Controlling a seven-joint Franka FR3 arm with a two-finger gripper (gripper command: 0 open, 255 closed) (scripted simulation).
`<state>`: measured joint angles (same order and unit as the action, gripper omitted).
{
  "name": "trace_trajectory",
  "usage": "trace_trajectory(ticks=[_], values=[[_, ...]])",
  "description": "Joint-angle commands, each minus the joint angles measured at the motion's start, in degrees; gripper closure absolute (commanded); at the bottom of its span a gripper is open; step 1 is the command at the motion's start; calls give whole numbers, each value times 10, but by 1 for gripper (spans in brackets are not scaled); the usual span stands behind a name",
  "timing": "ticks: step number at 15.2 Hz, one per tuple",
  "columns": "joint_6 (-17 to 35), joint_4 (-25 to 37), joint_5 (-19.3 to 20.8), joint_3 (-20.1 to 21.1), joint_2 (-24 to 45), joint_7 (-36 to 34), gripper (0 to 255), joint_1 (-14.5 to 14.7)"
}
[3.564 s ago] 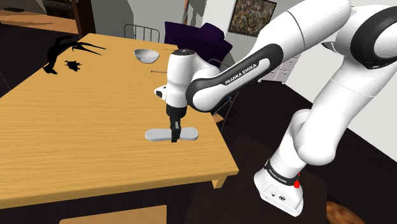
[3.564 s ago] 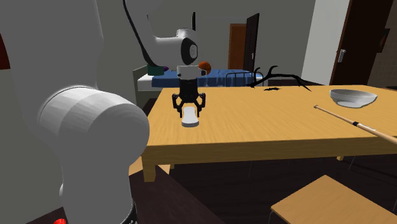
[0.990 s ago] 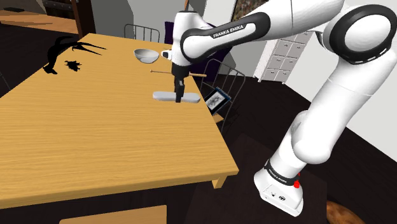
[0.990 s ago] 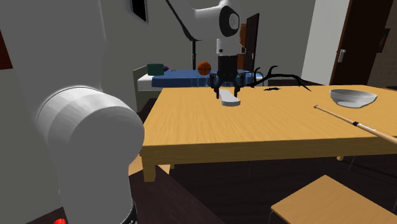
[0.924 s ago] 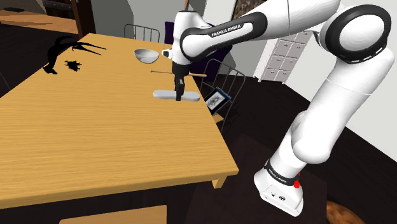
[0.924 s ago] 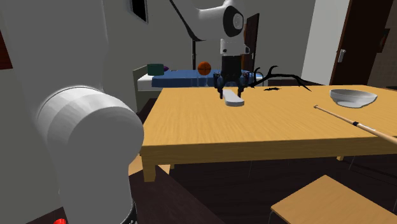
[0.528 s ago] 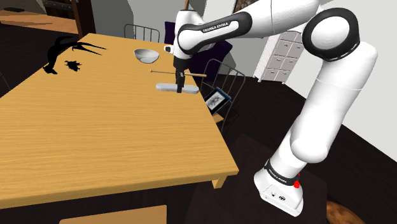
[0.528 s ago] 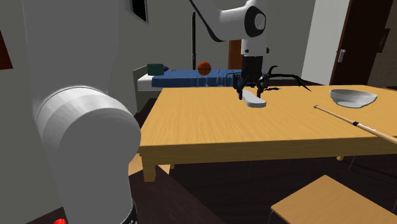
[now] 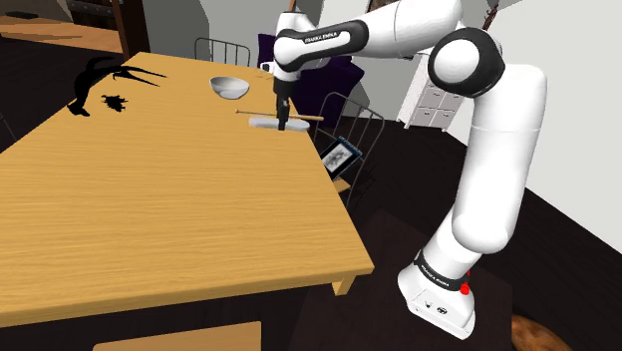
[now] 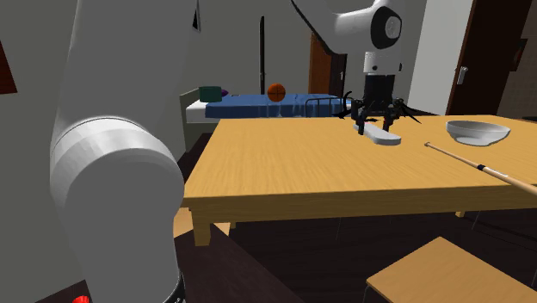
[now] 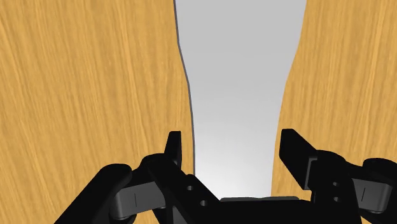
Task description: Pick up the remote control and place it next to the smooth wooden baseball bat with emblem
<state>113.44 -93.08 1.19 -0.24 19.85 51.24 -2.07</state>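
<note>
The remote control [image 9: 269, 124] is a flat, pale grey, elongated piece. My black gripper [image 9: 284, 118] is shut on its middle and holds it level just above the wooden table [image 9: 150, 199], close beside the thin wooden bat [image 9: 311, 119]. In the second exterior view the gripper [image 10: 377, 126] carries the remote [image 10: 384, 138] a little short of the bat [image 10: 482, 165], which lies on the table's right part. In the wrist view the fingers [image 11: 173, 149] clasp the remote [image 11: 238, 89] from both sides over the wood grain.
A grey bowl [image 9: 229, 87] stands beyond the bat near the table's far end. A black branch-like ornament [image 9: 100, 80] lies at the far left corner. Chairs [image 9: 349, 120] and a framed picture [image 9: 341, 157] stand past the right edge. A bed [image 10: 258, 105] with an orange ball is behind.
The arm has carried the remote farther along the table toward the bat and the bowl: up in the shoulder view, rightward in the second exterior view. The grip stays shut.
</note>
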Motion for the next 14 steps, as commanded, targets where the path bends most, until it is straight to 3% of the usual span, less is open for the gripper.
trace_trajectory(ticks=[1,6,14], values=[[-17,52,-3,-6,34,21,255,-13],[-81,229,-11,-15,147,64,255,-47],[-25,183,-11,-15,156,63,255,-47]])
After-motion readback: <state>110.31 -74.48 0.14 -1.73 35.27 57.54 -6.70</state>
